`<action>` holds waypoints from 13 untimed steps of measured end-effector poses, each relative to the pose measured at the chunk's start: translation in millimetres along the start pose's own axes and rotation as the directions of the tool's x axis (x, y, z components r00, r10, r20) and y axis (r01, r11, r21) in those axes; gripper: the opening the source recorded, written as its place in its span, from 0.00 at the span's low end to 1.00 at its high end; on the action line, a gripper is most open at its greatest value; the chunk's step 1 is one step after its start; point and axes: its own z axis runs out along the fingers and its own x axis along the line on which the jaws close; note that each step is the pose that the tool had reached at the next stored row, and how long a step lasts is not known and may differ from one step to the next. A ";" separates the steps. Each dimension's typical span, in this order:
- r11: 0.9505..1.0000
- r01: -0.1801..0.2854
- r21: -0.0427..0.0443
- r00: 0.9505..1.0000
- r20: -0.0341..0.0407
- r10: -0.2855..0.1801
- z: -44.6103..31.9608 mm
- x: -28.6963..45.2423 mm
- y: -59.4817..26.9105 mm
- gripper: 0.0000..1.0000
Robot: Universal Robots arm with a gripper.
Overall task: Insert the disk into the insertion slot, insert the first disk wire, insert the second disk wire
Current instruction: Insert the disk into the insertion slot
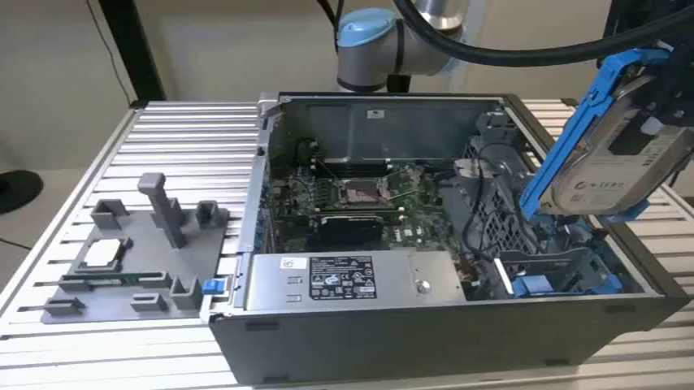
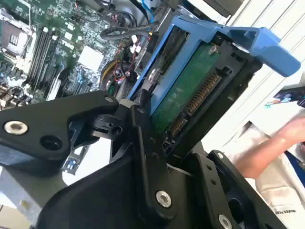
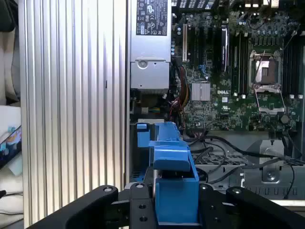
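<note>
The disk point(image 1: 609, 166), silver-grey with a white label in a bright blue frame, hangs tilted above the open computer case's side at the exterior view's right. My gripper point(image 2: 190, 95) is shut on it, black fingers point(image 2: 143, 124) pressing the frame's sides; the first wrist view shows the blue frame between the gripper point(image 3: 175, 202) fingers. Below it the insertion slot point(image 1: 558, 272), a grey metal bay with blue clips point(image 3: 142, 135), sits in the case's near corner. Black cables point(image 3: 228, 150) lie across the bay area; I cannot tell which are the disk wires.
Inside the case lie the motherboard point(image 1: 358, 199) and a silver power-supply box point(image 1: 347, 280). A grey fixture point(image 1: 141, 252) with parts stands on the ribbed metal table point(image 1: 184, 138) at the exterior view's left. A person's hand point(image 2: 290, 136) is beside the table.
</note>
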 end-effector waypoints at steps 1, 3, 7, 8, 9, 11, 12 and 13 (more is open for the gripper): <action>1.000 0.000 0.000 1.000 0.000 0.000 0.0 0.0 0.0 0.00; 1.000 0.000 0.000 1.000 0.001 0.000 0.1 0.0 0.0 0.00; 1.000 0.000 0.000 1.000 0.002 0.000 0.0 0.0 0.0 0.00; 1.000 0.000 0.000 1.000 0.002 0.000 0.0 0.3 0.0 0.00; 1.000 0.000 0.000 1.000 0.002 0.000 0.0 0.5 0.0 0.00; 1.000 0.000 0.000 1.000 0.002 0.000 0.1 1.0 0.0 0.00; 1.000 0.000 0.000 1.000 0.002 0.000 0.2 1.6 0.0 0.00; 1.000 0.000 0.000 1.000 0.002 0.000 0.5 2.2 -0.1 0.00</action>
